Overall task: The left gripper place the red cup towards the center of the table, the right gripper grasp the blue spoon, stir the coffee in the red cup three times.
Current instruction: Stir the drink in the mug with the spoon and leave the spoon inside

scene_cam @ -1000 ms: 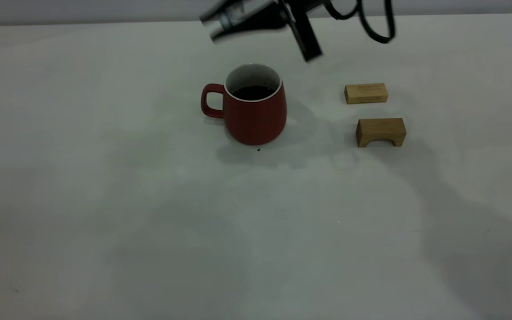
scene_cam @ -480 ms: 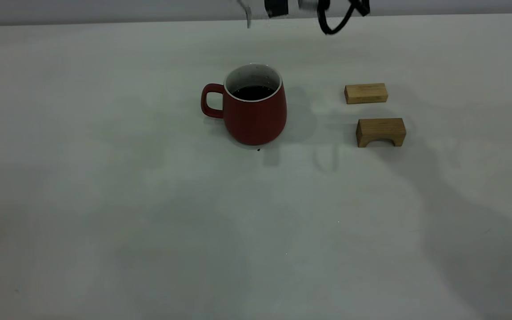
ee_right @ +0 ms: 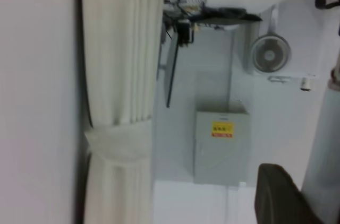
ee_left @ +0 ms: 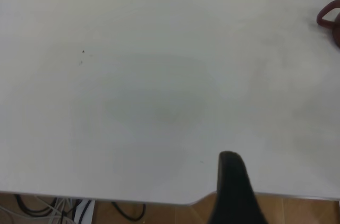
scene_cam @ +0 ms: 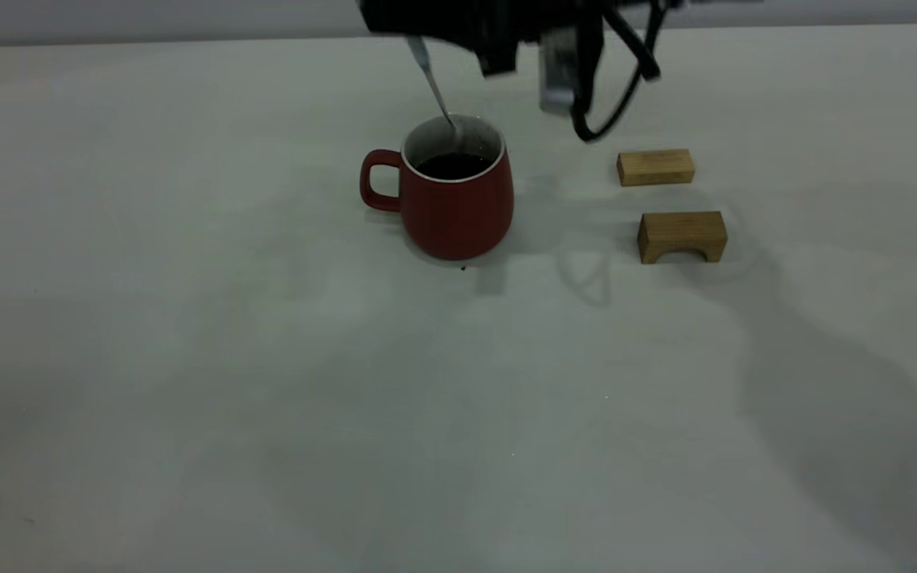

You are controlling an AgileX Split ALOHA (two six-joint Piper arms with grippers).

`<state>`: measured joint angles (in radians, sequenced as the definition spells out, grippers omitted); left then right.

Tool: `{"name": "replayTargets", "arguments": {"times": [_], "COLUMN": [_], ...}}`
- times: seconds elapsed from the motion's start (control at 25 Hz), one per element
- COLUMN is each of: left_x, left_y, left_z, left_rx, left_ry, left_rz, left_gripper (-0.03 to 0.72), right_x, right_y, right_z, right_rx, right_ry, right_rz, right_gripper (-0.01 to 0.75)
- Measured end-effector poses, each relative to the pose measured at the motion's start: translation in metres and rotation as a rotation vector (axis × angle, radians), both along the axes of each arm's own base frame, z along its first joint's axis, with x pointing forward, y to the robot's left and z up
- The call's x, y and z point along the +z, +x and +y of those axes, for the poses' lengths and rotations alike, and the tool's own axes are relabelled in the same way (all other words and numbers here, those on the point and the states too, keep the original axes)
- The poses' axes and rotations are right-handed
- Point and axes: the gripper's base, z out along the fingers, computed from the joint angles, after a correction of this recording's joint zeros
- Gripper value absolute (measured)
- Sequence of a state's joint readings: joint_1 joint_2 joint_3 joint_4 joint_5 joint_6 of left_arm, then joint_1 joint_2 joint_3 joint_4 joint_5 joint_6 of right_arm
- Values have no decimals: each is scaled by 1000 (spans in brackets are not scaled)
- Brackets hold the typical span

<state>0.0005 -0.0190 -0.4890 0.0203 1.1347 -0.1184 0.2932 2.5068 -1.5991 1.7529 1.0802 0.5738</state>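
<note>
The red cup stands upright near the middle of the table, handle to the left, with dark coffee inside. Just above and behind it, my right gripper hangs at the top edge, shut on the blue spoon. The spoon slants down, and its metal end reaches into the cup's mouth at the back wall. The right wrist view faces the room and shows only one dark finger. In the left wrist view one finger of the left gripper hovers over the table's edge, far from the cup handle.
Two small wooden blocks lie right of the cup: a flat one and an arched one. A black cable loops down from the right arm between the cup and the blocks. Bare tabletop stretches in front and to the left.
The right gripper, nearly out of view at the top half a second ago, has come down with the spoon, whose tip now sits in the cup's mouth. The cup and blocks have not moved.
</note>
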Motion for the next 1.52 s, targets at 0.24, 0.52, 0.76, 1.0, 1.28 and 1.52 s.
{"name": "replayTargets", "arguments": {"times": [0.24, 0.52, 0.76, 1.0, 1.28, 1.52], "left_x": [0, 0, 0, 0, 0, 0], "left_y": [0, 0, 0, 0, 0, 0], "left_z": [0, 0, 0, 0, 0, 0], "left_rx": [0, 0, 0, -1, -1, -1], "left_ry": [0, 0, 0, -1, -1, -1], "left_rz": [0, 0, 0, 0, 0, 0], "left_gripper": [551, 551, 551, 551, 551, 551], "right_x": [-30, -42, -41, -40, -30, -40], "right_y": [3, 13, 16, -3, 15, 14], "right_z": [-10, 15, -15, -23, 5, -30], "right_rx": [-29, 31, -16, -36, 17, -39], "right_ry": [-19, 23, 0, -6, 33, 19], "right_rz": [57, 6, 31, 108, 0, 62], "right_gripper": [136, 136, 136, 135, 134, 134]}}
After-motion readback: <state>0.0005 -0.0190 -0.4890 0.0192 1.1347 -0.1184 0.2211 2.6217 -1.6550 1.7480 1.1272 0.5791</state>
